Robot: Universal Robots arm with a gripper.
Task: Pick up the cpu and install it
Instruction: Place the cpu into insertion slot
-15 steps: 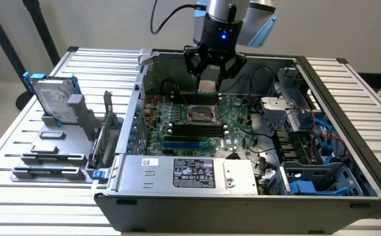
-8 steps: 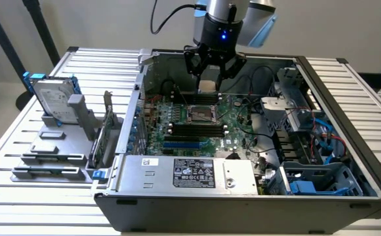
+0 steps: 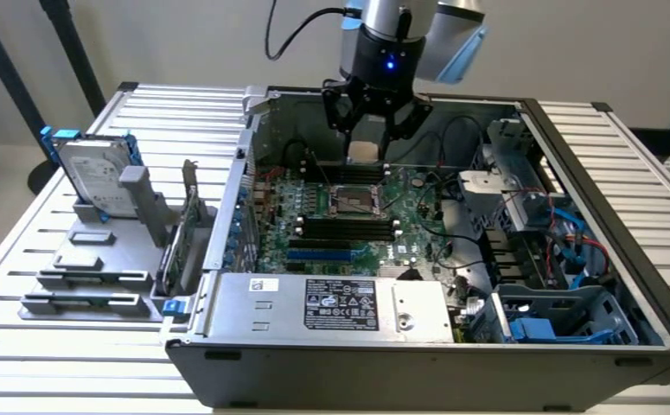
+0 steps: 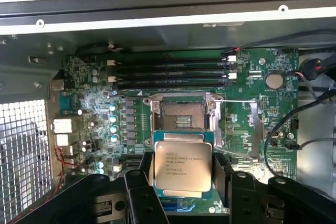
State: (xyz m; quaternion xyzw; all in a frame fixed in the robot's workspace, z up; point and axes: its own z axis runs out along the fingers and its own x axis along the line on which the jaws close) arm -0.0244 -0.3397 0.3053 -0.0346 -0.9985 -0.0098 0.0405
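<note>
A robot arm [image 3: 410,35] reaches down into an open computer case [image 3: 611,164] lying on its side on a white slatted table [image 3: 6,285]. Its black pincer [image 3: 369,143] is closed on the cpu [image 3: 364,152] and grips the small silver chip by 2 opposite edges.

From the wrist view, the cpu [image 4: 182,166] sits flat between the pincer [image 4: 184,182] fingers [image 4: 137,195], printed metal top up. It hangs above the green motherboard [image 3: 416,216], close to the socket [image 3: 355,201] but not in it. The socket [image 4: 182,116] is open with a metal frame around it, and its contact field is bare. The chip overlaps the frame's nearer edge in that view.

Empty black memory slots lie on the far side of the socket. More empty slots lie on the side toward the power supply [image 3: 323,303], the grey labelled box along the case's near wall.

Outside the case, toward the table's edge on the exterior view's left, a silver hard drive [image 3: 92,173] with blue brackets stands upright. It rests in a grey holder [image 3: 92,277], well apart from the pincer. A bundle of blue cables [image 3: 577,238] lies in the case's end on the exterior view's right.
</note>
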